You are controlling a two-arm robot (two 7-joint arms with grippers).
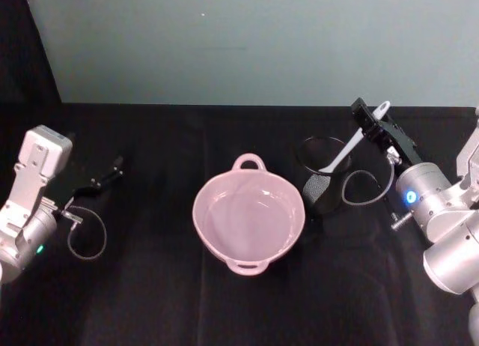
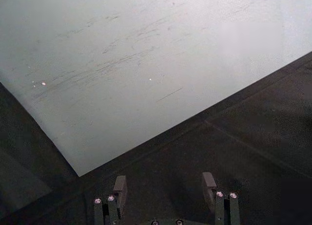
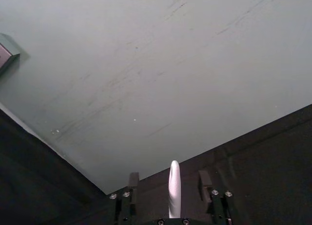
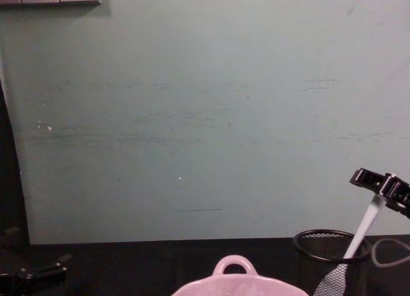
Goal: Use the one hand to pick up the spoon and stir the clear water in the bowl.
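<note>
With its fingers opening around the handle of the spoon (image 1: pixel 352 142), whose blade sits in the mesh cup (image 1: pixel 323 183) just right of the bowl (image 1: pixel 248 215), the right tool (image 1: pixel 372 122) should draw back to clear the handle; the left tool (image 1: pixel 112 168) idles wide open, left of the bowl, over the desk (image 1: pixel 150 301).

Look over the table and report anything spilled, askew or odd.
Nothing looks spilled or damaged. The pink bowl stands upright on the black cloth. The white spoon leans in the black mesh cup, its handle between the right gripper's fingers. The left gripper sits open, apart.
</note>
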